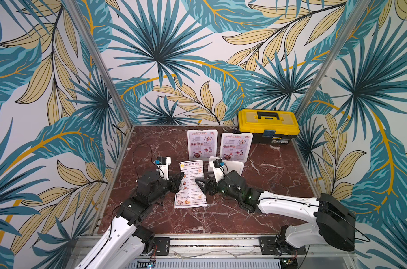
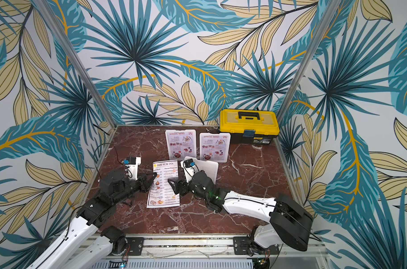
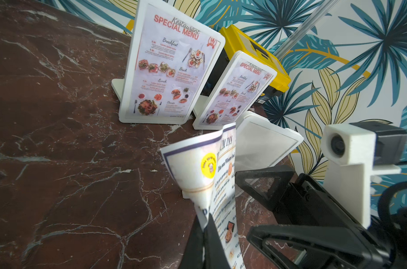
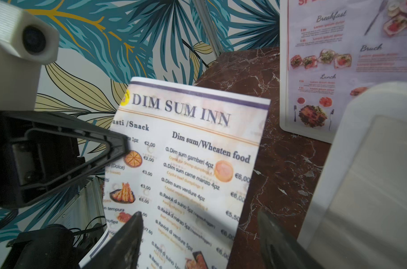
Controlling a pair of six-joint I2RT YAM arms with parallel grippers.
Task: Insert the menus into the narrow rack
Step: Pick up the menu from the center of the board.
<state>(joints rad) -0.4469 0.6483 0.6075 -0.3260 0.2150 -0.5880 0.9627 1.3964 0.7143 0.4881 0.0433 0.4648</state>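
Count: three menus, three white racks, one yellow toolbox (image 1: 267, 124), two arms.

Two of the menus are red-titled and each is standing inside an upright rack at the back of the worktop (image 1: 221, 221). The first red-titled menu (image 1: 202, 144) is sitting in the first rack (image 1: 190, 155). The second red-titled menu (image 1: 236, 148) is sitting in the second rack (image 1: 249, 149), just in front of the toolbox. The third rack (image 1: 232, 167) is standing empty and tilting back, close behind the right gripper (image 1: 196, 182).

The white menu (image 1: 190, 186) is lying between the two grippers, in no rack. The left gripper (image 3: 206, 221) is pinching it at one side edge with its jaws closed flat on the paper, and the sheet is curling upward there in the left wrist view. Whether its near edge is touching the worktop cannot be told.

The right gripper's jaws are standing wide apart at the sheet's opposite edge — gripping nothing.
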